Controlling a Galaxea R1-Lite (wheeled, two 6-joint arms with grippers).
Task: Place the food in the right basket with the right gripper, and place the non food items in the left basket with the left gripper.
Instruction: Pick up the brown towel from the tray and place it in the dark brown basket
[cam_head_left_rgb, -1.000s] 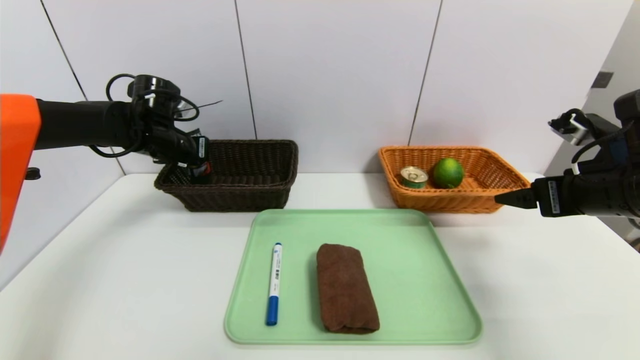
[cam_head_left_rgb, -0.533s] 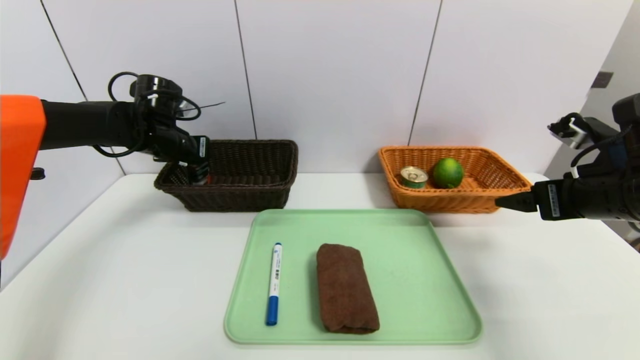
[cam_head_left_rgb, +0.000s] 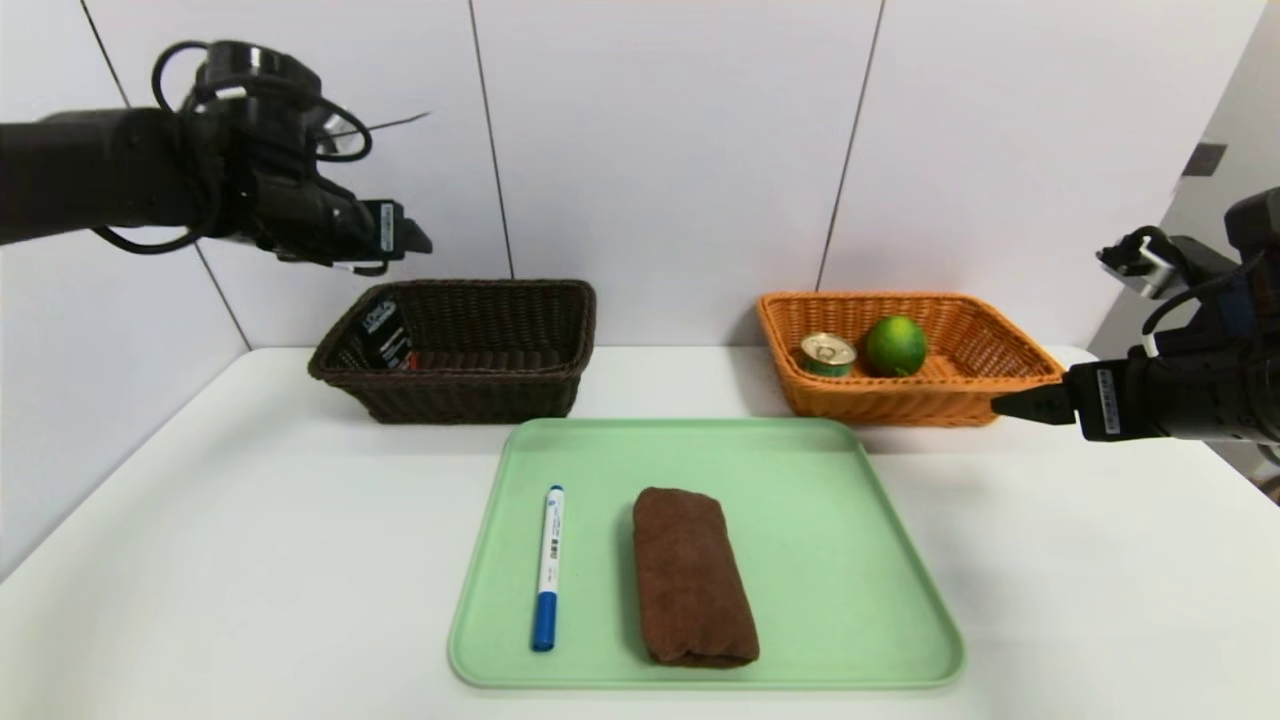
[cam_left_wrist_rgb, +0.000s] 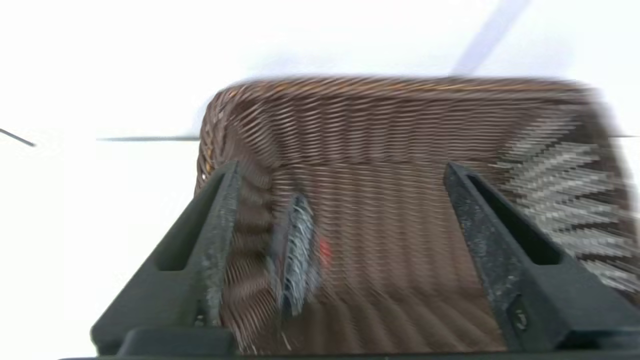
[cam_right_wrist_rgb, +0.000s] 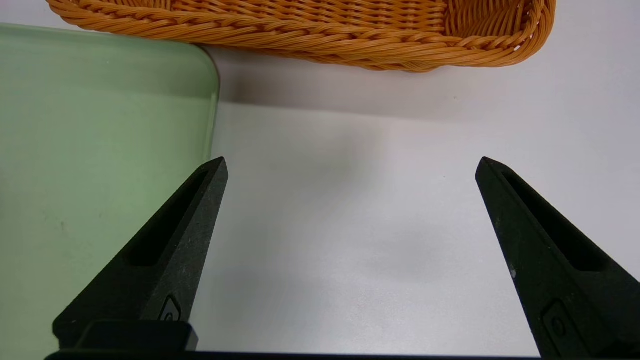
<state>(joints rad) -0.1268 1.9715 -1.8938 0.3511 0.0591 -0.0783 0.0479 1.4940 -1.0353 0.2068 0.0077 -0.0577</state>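
Left gripper (cam_head_left_rgb: 415, 238) held above left basket (cam_head_left_rgb: 500, 395), jaws spread, nothing between them. Cosmetic tube (cam_head_left_rgb: 381, 333) seen leaning in basket's left end. Marker (cam_head_left_rgb: 549, 567) and towel (cam_head_left_rgb: 690, 577) left on tray (cam_head_left_rgb: 850, 560). Lime (cam_head_left_rgb: 896, 345) and can (cam_head_left_rgb: 828, 354) sorted into right basket (cam_head_left_rgb: 990, 350). Right gripper (cam_head_left_rgb: 1010, 402) parked beside it, jaws apart, empty.

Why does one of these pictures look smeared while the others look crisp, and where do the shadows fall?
Left wrist view: the dark brown basket is streaked with motion blur. Head view: crisp, with a soft shadow under the orange basket. Right wrist view: sharp weave, with a grey shadow on the table below the basket.
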